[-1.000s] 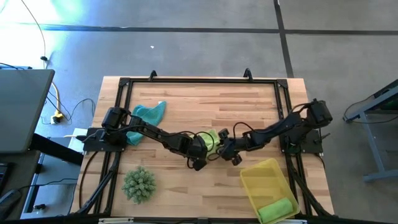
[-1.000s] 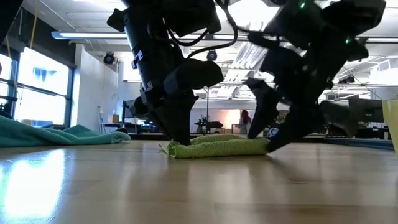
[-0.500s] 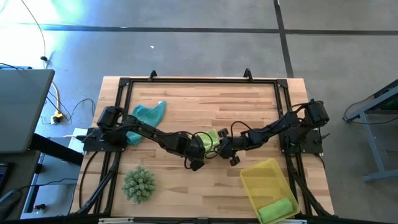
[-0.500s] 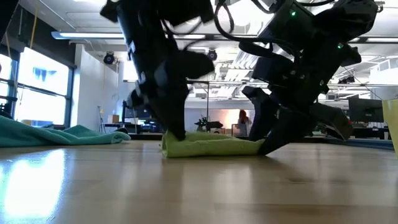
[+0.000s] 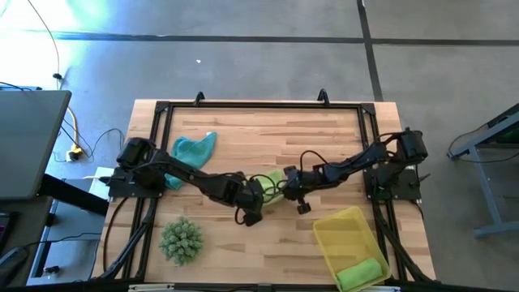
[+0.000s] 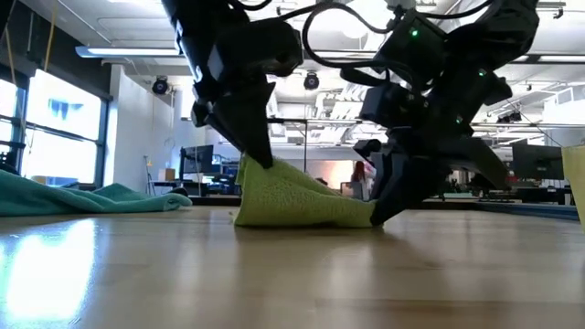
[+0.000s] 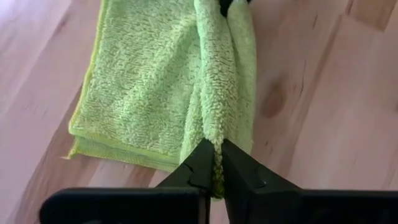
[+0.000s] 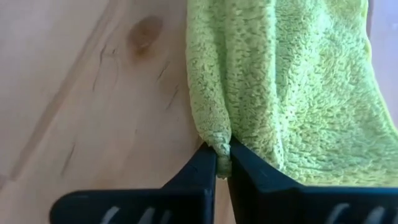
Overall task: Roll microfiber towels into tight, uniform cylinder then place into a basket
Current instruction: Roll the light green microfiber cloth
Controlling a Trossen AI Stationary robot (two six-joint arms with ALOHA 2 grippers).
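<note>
A pale yellow-green microfiber towel [image 5: 274,179] lies folded at mid-table, with one long edge gathered into a ridge [image 7: 214,74]. My left gripper [image 6: 267,164] is shut on one end of that ridge, raised above the wood. My right gripper [image 6: 377,217] is shut on the other end, low at the table. A teal towel [image 5: 191,149] lies loose at the far left. The yellow basket [image 5: 340,231] stands at the near right with a rolled bright green towel [image 5: 362,273] inside. My left gripper pinches the end of the towel's bunched ridge [image 7: 215,144] between its two fingers, slanting down from above. That end is lifted into a peak [image 6: 256,174], and the cloth slopes down from it to the table. My right gripper pinches the ridge's other end [image 8: 219,138] between its two fingers, slanting down from above. This end stays low at the wood [image 6: 366,216]. The rest of the towel lies flat beside the fingers.
A spiky green plant-like ball [image 5: 180,240] sits at the near left. Black rails [image 5: 259,105] frame the tabletop. Bare wood lies between the towel and the far rail.
My right gripper has shut on the towel's end, staying low. My left gripper has risen with its end, so the flat folded strip now stands up in a peak on that side and slopes down to my right gripper.
</note>
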